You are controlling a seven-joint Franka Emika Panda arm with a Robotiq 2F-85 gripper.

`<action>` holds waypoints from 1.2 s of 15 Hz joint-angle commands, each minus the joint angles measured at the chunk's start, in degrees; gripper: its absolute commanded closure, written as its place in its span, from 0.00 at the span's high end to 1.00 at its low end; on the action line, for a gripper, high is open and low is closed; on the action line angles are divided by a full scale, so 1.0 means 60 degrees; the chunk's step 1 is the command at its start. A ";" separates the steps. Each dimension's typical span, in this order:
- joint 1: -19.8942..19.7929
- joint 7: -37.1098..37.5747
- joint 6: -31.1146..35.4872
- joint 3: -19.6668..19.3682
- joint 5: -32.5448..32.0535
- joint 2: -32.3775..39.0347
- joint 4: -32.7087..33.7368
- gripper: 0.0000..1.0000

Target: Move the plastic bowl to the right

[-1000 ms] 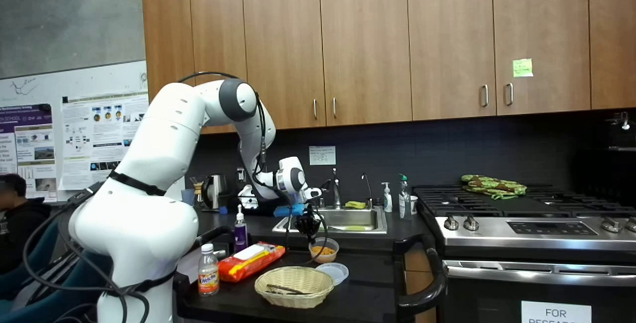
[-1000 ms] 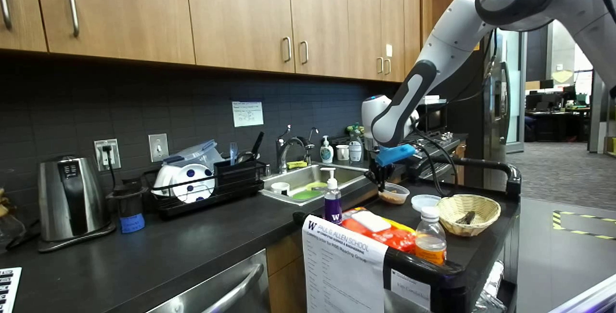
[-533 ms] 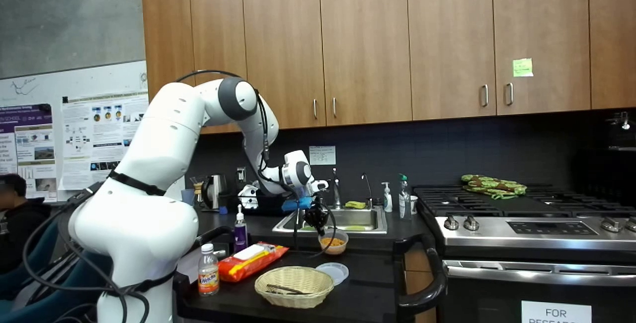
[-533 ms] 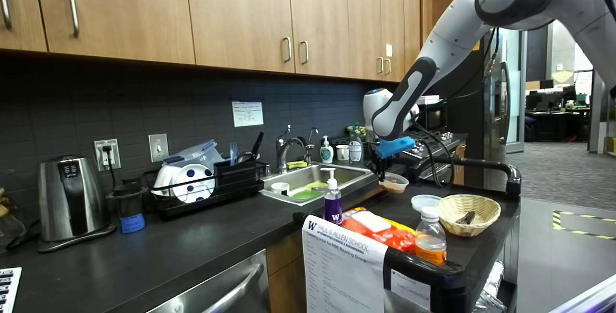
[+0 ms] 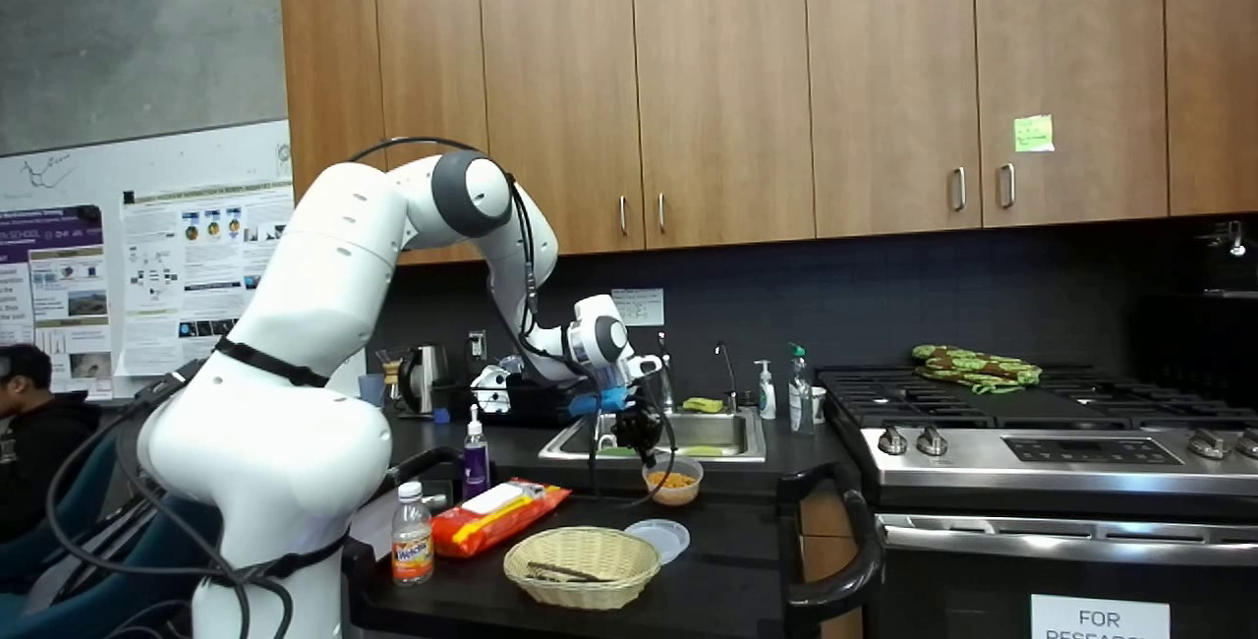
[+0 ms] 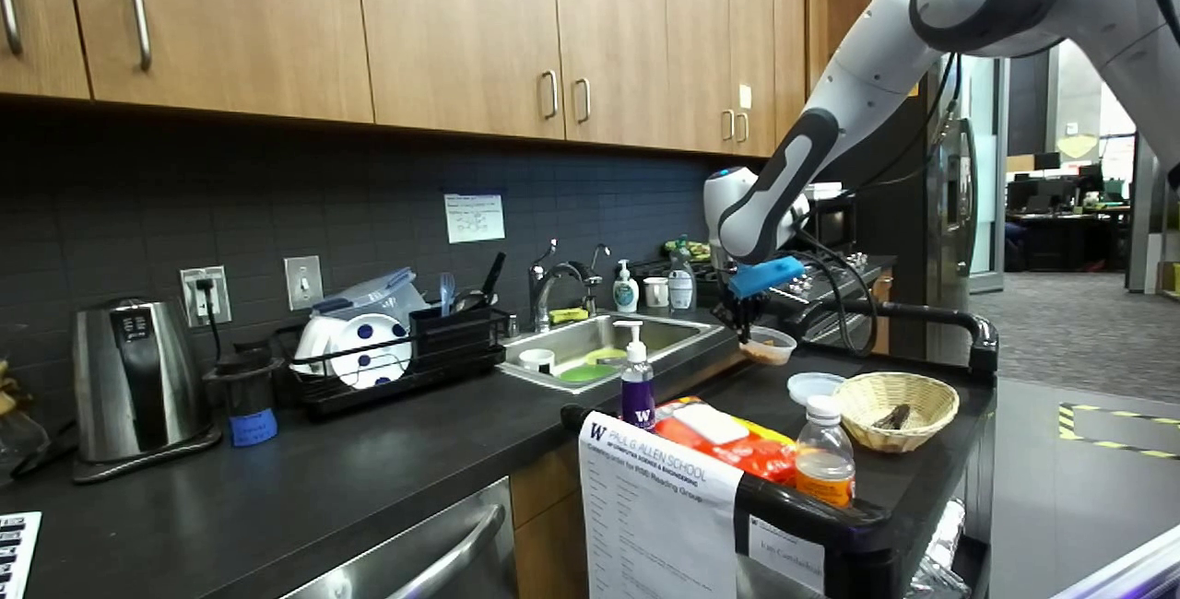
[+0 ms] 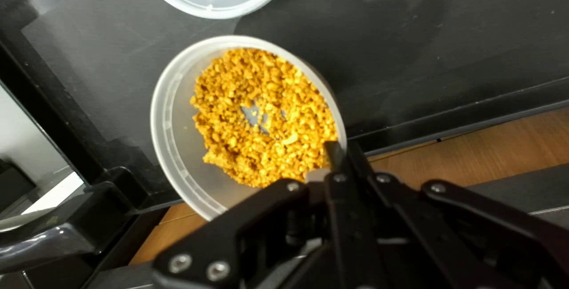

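Note:
The plastic bowl (image 5: 676,494) is a small translucent tub with orange crumbs inside. It also shows in an exterior view (image 6: 768,350), and large in the wrist view (image 7: 195,171). My gripper (image 7: 343,149) is shut on the bowl's rim, with one finger inside the wall and one outside. In both exterior views the gripper (image 5: 646,460) (image 6: 743,334) points down at the bowl's near-sink side. The bowl seems held a little above the black cart (image 5: 727,570), over its back edge, slightly tilted.
A clear lid (image 5: 660,539) and a woven basket (image 5: 585,596) with dark items stand on the cart. A red packet (image 5: 499,519), a juice bottle (image 5: 412,541) and a purple pump bottle (image 5: 476,462) stand at its left. The sink (image 5: 732,433) lies behind; a cart handle (image 5: 835,570) rises at right.
In the exterior views my gripper and the bowl held in it have moved right and slightly up, away from the red packet. The lid and basket have not moved.

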 commanded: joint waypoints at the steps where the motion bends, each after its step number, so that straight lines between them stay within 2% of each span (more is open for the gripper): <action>1: -0.0079 0.0128 -0.0723 -0.0020 0.0061 -0.0145 0.0153 0.01; 4: -0.0197 0.0148 -0.0963 -0.0027 0.0014 -0.0160 0.0221 0.01; 18: -0.0345 0.0754 -0.0733 -0.0388 -0.0225 0.0089 0.0482 0.01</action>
